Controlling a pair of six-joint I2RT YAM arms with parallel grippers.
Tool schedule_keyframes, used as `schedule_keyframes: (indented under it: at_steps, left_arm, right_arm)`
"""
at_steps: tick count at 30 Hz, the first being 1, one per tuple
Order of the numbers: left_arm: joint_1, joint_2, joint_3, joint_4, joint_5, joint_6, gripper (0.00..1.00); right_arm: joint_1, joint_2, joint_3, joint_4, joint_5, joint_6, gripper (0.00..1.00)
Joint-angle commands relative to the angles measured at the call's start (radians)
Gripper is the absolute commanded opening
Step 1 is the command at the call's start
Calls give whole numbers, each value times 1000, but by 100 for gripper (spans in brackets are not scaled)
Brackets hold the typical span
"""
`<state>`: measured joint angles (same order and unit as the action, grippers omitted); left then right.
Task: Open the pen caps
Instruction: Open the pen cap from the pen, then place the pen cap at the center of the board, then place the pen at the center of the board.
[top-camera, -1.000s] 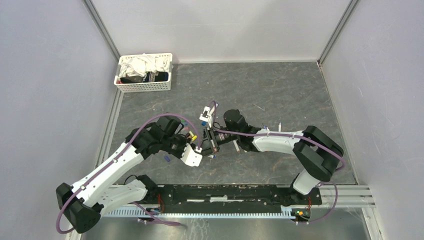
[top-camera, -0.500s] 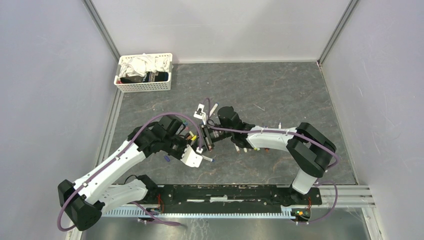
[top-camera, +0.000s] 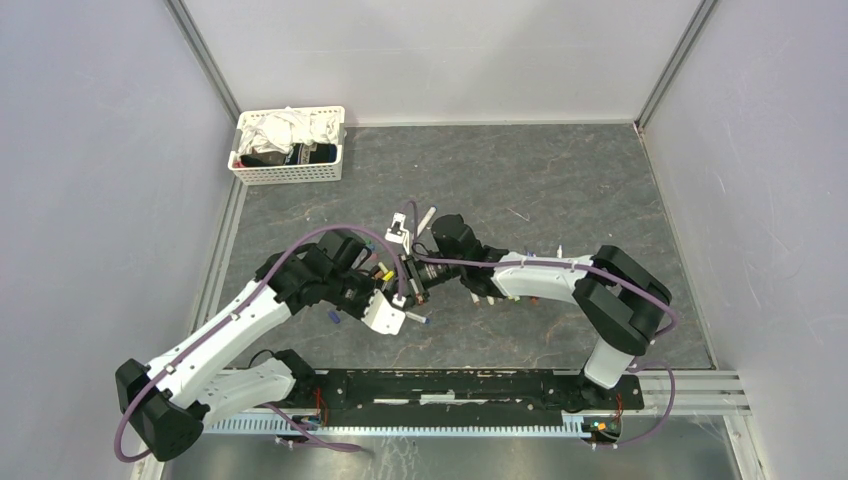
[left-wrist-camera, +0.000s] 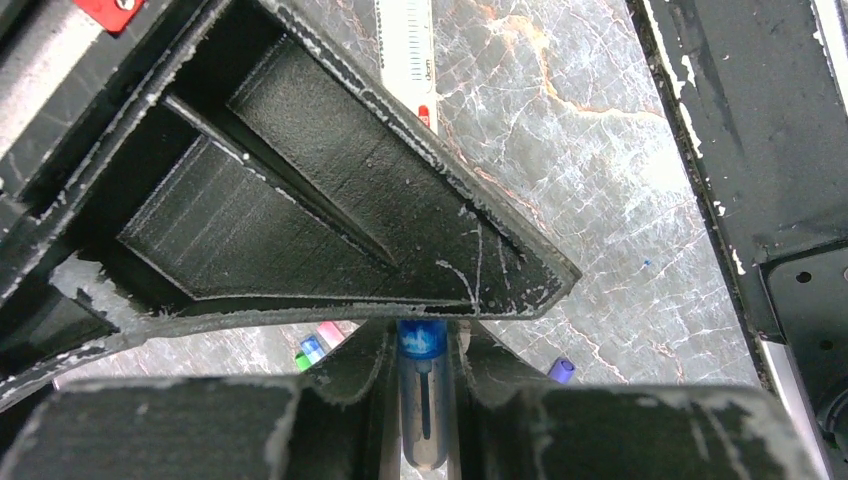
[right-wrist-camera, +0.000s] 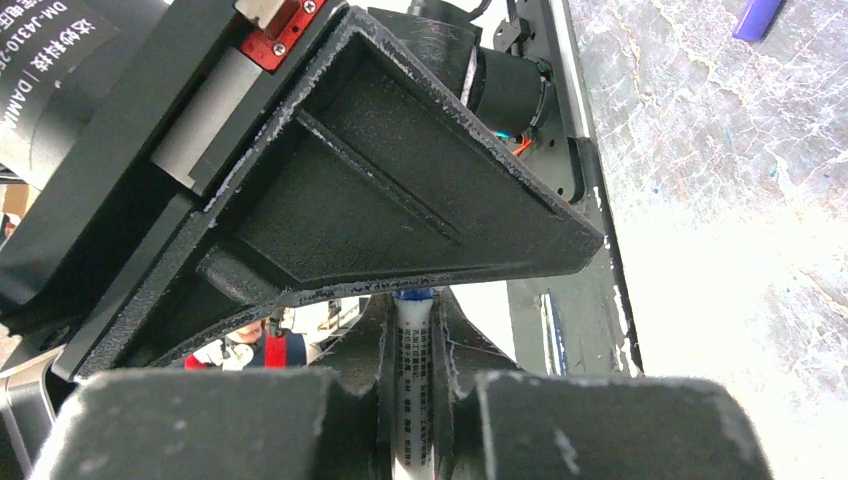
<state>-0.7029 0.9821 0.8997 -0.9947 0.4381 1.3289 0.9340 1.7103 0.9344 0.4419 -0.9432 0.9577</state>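
1 pen (right-wrist-camera: 412, 400) spans both claws above the bench (top-camera: 560, 190): left claw (left-wrist-camera: 423, 365) clamps its blue cap (left-wrist-camera: 423, 338) end, right claw (right-wrist-camera: 412, 318) clamps the other end; pull straight along the axis, no sideways bending.

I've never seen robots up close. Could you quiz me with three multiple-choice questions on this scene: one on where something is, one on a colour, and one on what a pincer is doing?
1. Where is the basket?
A. far left corner
B. between the arms
C. near right corner

2. What colour is the end of the pen in the left pincer?
A. red
B. blue
C. green

3. How is the right pincer?
A. wide open, empty
B. shut on a cloth
C. shut on a pen

Answers:
1 A, the top view shows it where the far and left walls meet.
2 B, the left wrist view shows a blue end in the grip.
3 C, the right wrist view shows a white printed barrel clamped in it.
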Motion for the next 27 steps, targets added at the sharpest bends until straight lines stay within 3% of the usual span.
schedule_keyframes:
  at_steps: [1,8,9,10,11,12,13,14,15,16,17,18,19,20,24,27]
  left_arm:
    - [-4,5,38,22,29,16,2]
    - [-55,122,74,99,59,17,2]
    - [-69,155,103,79,46,34,2]
    - [-66,177,147,11,-14,55,2]
    - [25,181,178,-80,-110,119,2]
    - [353,158,172,-148,-155,334,2]
    - [831,143,115,-152,-89,701,2]
    - [1167,199,108,-228,-81,1058,2]
    - [1259,292,165,-410,-69,1164,3]
    - [1198,327,214,-436,18,979,3]
    - [1112,291,188,-335,37,832,3]
    - [1088,249,147,-318,65,827,2]
    - [1072,206,112,-322,99,846,2]
    - [1022,174,92,-315,125,800,2]
    - [678,67,53,-182,169,488,2]
    - [514,64,49,-95,170,335,2]
  right_arm:
    - [5,-6,76,-40,-1,-56,0]
    - [0,177,353,-251,2,-151,0]
    - [-3,208,385,-322,-23,-183,0]
    - [-11,199,417,-591,-26,-388,0]
    - [-10,92,357,-952,73,-645,0]
    - [-12,-199,11,-863,115,-637,0]
    - [-82,-569,-444,-567,107,-312,0]
    - [-167,-816,-701,-191,102,-37,0]
    - [-247,-859,-746,-118,62,10,0]
    - [-239,-756,-587,-428,35,-224,0]
    - [-183,-651,-474,-684,121,-449,0]
    - [-136,-624,-496,-607,107,-414,0]
    - [-132,-637,-573,-387,68,-272,0]
    - [-145,-637,-594,-278,58,-208,0]
    - [-144,-472,-410,-431,21,-384,0]
    - [-147,-420,-355,-429,19,-419,0]
